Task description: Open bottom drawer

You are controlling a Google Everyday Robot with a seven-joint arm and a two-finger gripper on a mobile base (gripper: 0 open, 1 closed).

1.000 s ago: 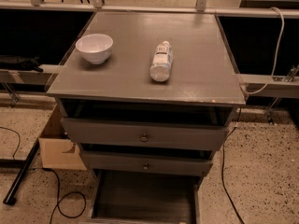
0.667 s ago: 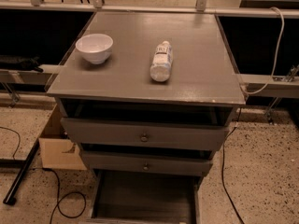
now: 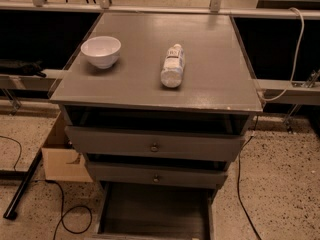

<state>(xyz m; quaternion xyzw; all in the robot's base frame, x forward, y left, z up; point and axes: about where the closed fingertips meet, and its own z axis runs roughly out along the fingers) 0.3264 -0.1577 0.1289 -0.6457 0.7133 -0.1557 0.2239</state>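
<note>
At the foot of the grey painted cabinet [image 3: 210, 59], the bottom drawer [image 3: 155, 211] sits pulled well out, plain matte floor exposed, front past the frame edge, so the task looks done. Round white bowl [image 3: 101, 50] and a plastic bottle [image 3: 173, 65] on its side rest on top. Gripper is out of frame; its state can't be told.

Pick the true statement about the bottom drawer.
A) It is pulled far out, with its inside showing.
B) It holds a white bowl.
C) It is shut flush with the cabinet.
A: the bottom drawer sticks out well past the middle drawer above it, and its plain grey inside shows from above. The gripper is nowhere in the view.
</note>
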